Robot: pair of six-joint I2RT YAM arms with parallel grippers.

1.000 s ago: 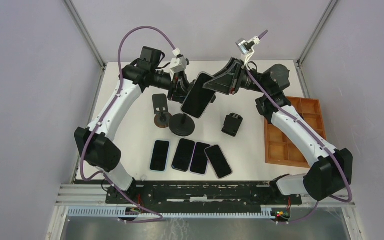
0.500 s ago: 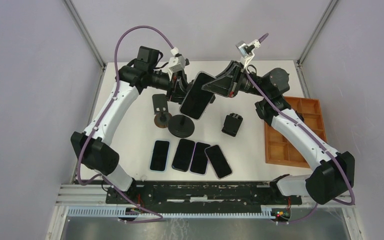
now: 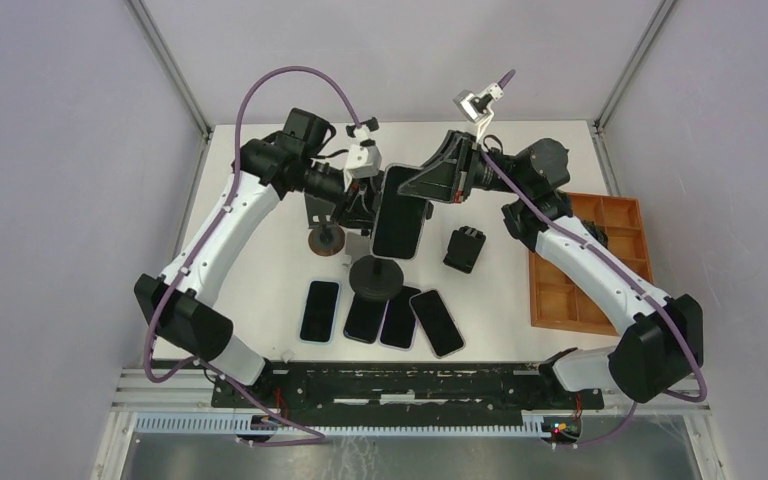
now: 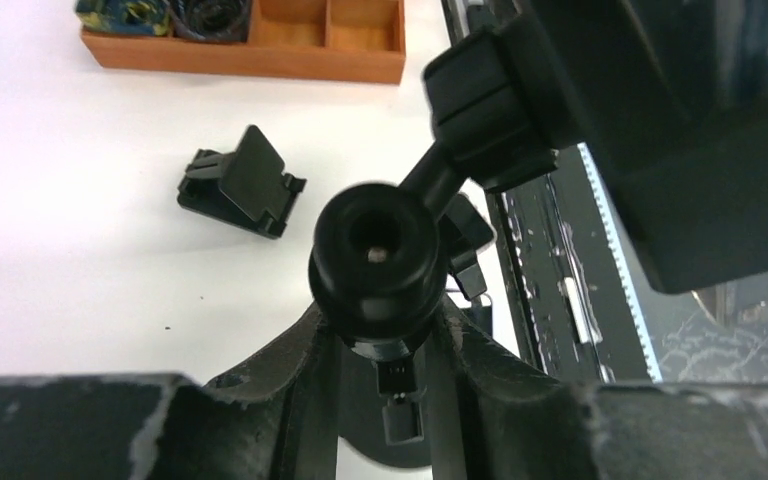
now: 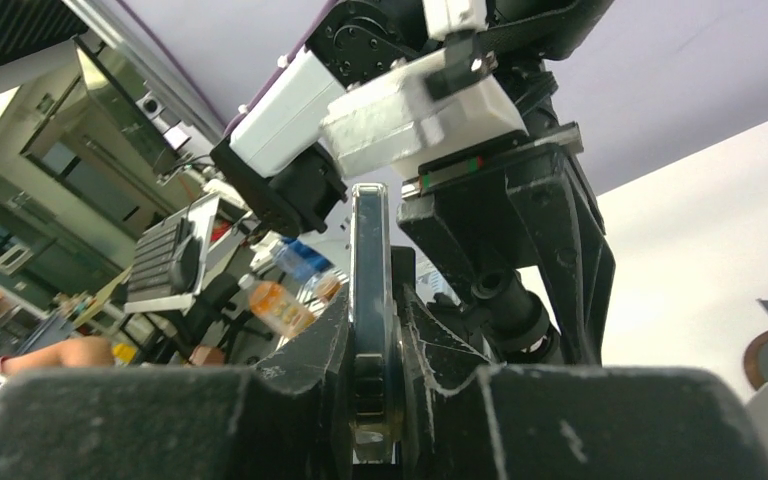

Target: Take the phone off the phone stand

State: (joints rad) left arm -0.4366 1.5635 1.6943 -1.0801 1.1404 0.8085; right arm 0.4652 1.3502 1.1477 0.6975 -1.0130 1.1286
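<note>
The black phone (image 3: 397,225) sits in the clamp of a black phone stand whose round base (image 3: 377,277) hangs just behind a row of phones. My left gripper (image 3: 353,208) is shut on the stand. In the left wrist view the stand's round knob (image 4: 378,262) sits between my fingers (image 4: 290,370), and its neck runs up to the clamp (image 4: 490,100). My right gripper (image 3: 412,190) is shut on the phone's far edge. In the right wrist view the phone (image 5: 370,260) stands edge-on between the pads of the right gripper (image 5: 372,330).
Several dark phones (image 3: 380,312) lie in a row near the front. A second stand with a brown base (image 3: 324,240) is left of the held stand. A folded black stand (image 3: 465,248) lies to its right. An orange compartment tray (image 3: 585,265) sits at the right edge.
Both grippers have moved toward the near side with the phone and stand. The phone has turned more upright, and the stand's base has shifted closer to the row of phones.
</note>
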